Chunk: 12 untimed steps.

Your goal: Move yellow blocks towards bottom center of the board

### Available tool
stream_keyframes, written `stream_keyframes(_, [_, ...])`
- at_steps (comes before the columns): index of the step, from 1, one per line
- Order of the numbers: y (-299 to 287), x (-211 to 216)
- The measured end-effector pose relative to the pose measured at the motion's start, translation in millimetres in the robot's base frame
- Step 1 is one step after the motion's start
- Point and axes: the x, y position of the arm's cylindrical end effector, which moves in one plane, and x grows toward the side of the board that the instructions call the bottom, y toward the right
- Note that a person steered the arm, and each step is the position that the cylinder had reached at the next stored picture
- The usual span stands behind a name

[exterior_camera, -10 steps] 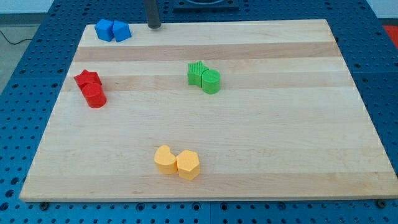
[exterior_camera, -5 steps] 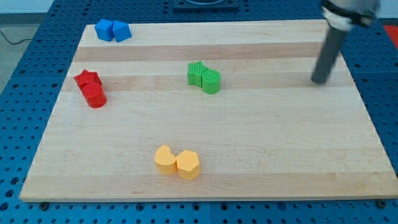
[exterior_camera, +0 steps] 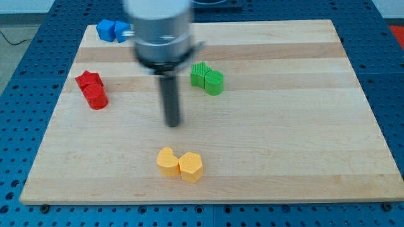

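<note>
Two yellow blocks (exterior_camera: pixel 180 164) sit touching near the board's (exterior_camera: pixel 303 139) bottom edge, slightly toward the view's left of centre, with my tip (exterior_camera: pixel 172 124) just beyond them and apart; the rod has no jaws to open or close. They look like light, rigid, smooth plastic that should slide easily on the pale wood, best pushed on a flat side so the pair stays together.

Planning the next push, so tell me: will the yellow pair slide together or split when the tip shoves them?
Probably slide: both yellow blocks look squat and flat-based, unlikely to tip or roll. They touch, so a centred shove from my tip, now beyond them, may carry both; an off-centre one could split them.
</note>
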Motion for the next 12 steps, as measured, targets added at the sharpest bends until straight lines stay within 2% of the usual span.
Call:
stream_keyframes(1, [-73,33])
stream_keyframes(2, [-73,77])
stream_keyframes(3, [-57,98])
stream_keyframes(5, [32,116])
stream_keyframes(6, [73,120])
stream_keyframes(8, [80,110])
stream_keyframes(9, [60,135])
stream_keyframes(10, [24,125])
stream_keyframes(11, [2,86])
stream_keyframes(12, [8,79])
